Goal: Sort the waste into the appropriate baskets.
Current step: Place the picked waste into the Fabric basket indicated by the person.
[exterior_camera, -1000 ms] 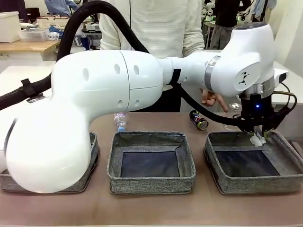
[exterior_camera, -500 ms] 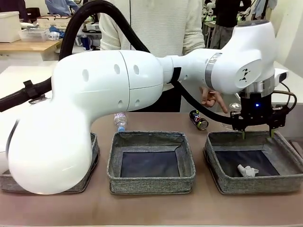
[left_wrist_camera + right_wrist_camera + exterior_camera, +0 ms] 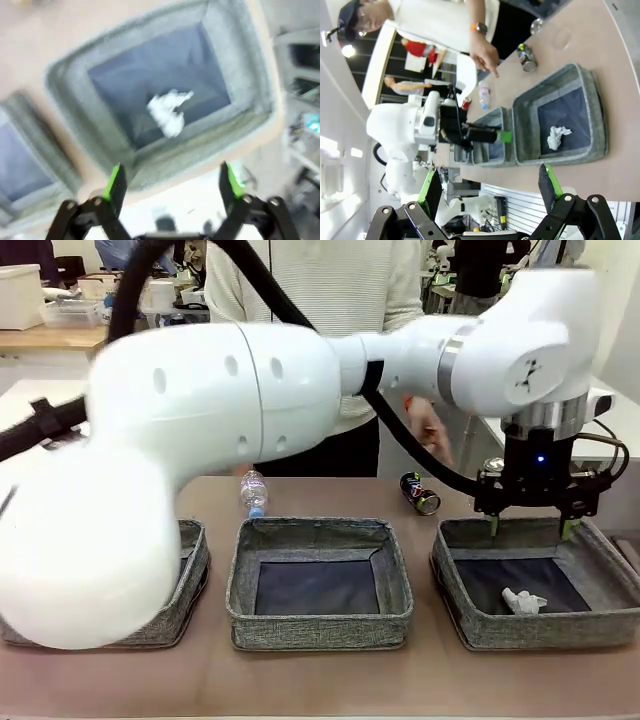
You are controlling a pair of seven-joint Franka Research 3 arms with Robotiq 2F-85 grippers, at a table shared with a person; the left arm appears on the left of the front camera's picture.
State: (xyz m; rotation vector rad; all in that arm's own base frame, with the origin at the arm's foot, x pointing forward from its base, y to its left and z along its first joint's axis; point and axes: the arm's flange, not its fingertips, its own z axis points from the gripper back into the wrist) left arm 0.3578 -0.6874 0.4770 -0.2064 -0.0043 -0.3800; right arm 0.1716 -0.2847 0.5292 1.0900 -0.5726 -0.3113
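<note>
Dark printed can [image 3: 421, 494] on its side on the counter [image 3: 320, 680], slanting near-right, just far-left of the released, empty left claw [image 3: 532, 530] above the right grey woven-fabric basket [image 3: 452, 585].

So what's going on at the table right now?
The left tool hangs open over the rectangular grey woven-fabric bin on the robot's right. A small white paper wad lies on that bin's dark bottom. A dark printed can and a small clear plastic bottle lie on the table beyond the bins, not yet sorted. The person's hand points down toward the table near the can. The right tool is open too, holding nothing.
</note>
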